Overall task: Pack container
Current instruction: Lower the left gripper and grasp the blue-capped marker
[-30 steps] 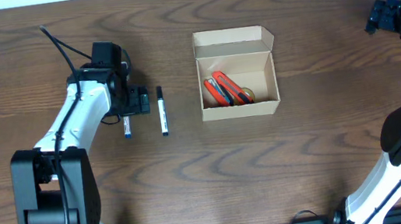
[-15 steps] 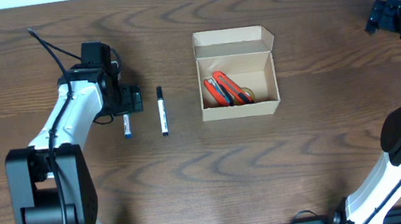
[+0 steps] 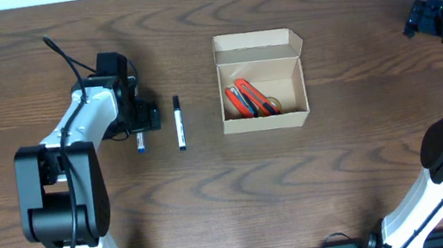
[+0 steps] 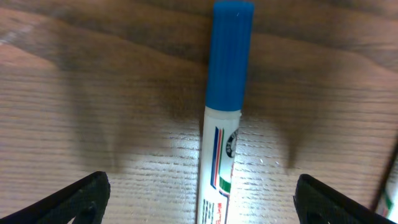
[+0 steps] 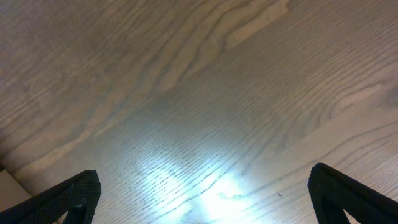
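The container [image 3: 266, 123] is a tan cardboard box at mid-table, its flap lid [image 3: 255, 43] folded open at the back. Red-orange cutters [image 3: 246, 99] lie inside it. A white marker with a blue cap [image 3: 141, 141] lies left of the box, and a black-capped marker [image 3: 179, 123] lies beside it. My left gripper [image 3: 142, 118] hovers low over the blue-capped marker [image 4: 220, 155], open, one fingertip [image 4: 87, 196] on each side of it and apart from it. My right gripper [image 3: 422, 19] is at the far right back, open [image 5: 205, 193] over bare wood.
The dark wooden table [image 3: 299, 182] carries only these things. In the left wrist view, a sliver of the second marker [image 4: 389, 186] shows at the right edge. A pale box corner [image 5: 9, 183] shows at the left edge of the right wrist view.
The left arm swayed slightly left and came back, its gripper staying open over the blue-capped marker. The right arm, the box and the markers have not moved.
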Available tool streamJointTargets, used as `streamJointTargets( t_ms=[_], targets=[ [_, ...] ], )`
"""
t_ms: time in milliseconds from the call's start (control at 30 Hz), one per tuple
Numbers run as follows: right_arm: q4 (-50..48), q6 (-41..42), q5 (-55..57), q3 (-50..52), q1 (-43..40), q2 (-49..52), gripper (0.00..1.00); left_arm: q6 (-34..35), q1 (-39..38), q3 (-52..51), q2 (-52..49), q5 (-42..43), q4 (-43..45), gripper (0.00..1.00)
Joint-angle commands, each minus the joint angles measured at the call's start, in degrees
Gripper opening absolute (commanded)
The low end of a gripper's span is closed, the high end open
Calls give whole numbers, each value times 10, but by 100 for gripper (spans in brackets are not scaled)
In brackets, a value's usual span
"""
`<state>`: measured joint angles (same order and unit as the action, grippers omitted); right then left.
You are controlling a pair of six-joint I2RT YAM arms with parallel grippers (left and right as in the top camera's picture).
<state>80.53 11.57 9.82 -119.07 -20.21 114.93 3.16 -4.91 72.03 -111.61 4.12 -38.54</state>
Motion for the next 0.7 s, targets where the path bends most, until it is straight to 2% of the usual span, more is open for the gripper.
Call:
streamJointTargets(
  t_ms=[0, 133, 667],
  targets=[
    [0, 8, 0, 2, 0, -4, 99, -3, 2, 6, -16, -11, -1, 95],
    [0, 8, 0, 2, 0, -4, 99, 3, 2, 6, -15, -43, 0, 95],
    [0, 8, 0, 2, 0, -4, 99, 5, 2, 6, -15, -45, 12, 95]
  ],
)
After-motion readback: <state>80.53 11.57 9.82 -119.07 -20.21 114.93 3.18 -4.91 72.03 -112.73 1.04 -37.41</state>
